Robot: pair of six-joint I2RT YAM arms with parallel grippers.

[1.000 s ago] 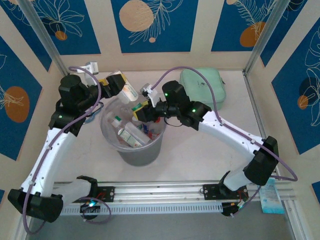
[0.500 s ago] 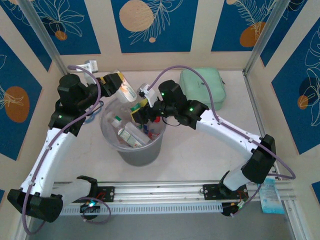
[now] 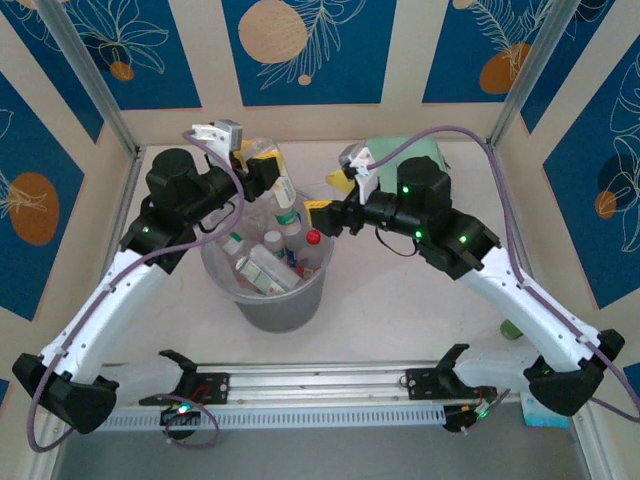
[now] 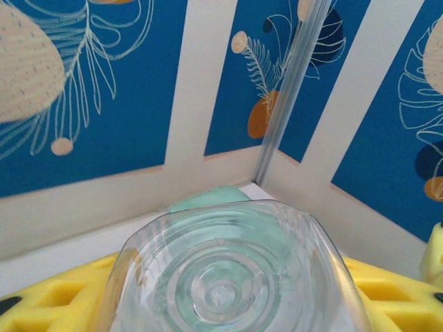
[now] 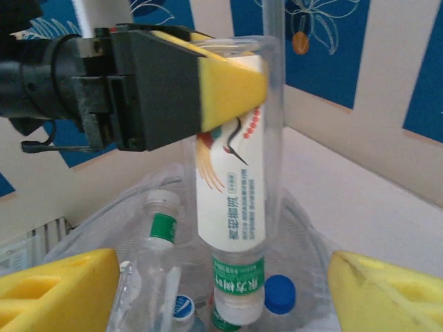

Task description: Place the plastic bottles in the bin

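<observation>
Bottles (image 3: 262,272) lie heaped in the grey bin (image 3: 280,312), nearest the arm bases, caps pointing every way. Over the bin's far rim, the left gripper (image 3: 265,172) is clamped on one more bottle (image 3: 280,190). That bottle hangs cap-down and close to upright, its white label facing the right wrist camera and its cap just above the pile. From the left wrist, its clear base sits snug between the yellow pads (image 4: 55,304).

The right gripper (image 3: 328,198) hovers just beside the bin's right rim, its fingers spread wide and holding nothing. Beyond both arms, the mint-green pouch (image 4: 208,199) rests near the back wall.

The step in hand looks like the release. To my eye the bottle is already inside the rim's circle, so simply parting the left fingers should drop it in. It would be wise to keep it vertical and centred, away from the bag's loose edge. The right arm should stay back so the falling bottle doesn't glance off its pad.
</observation>
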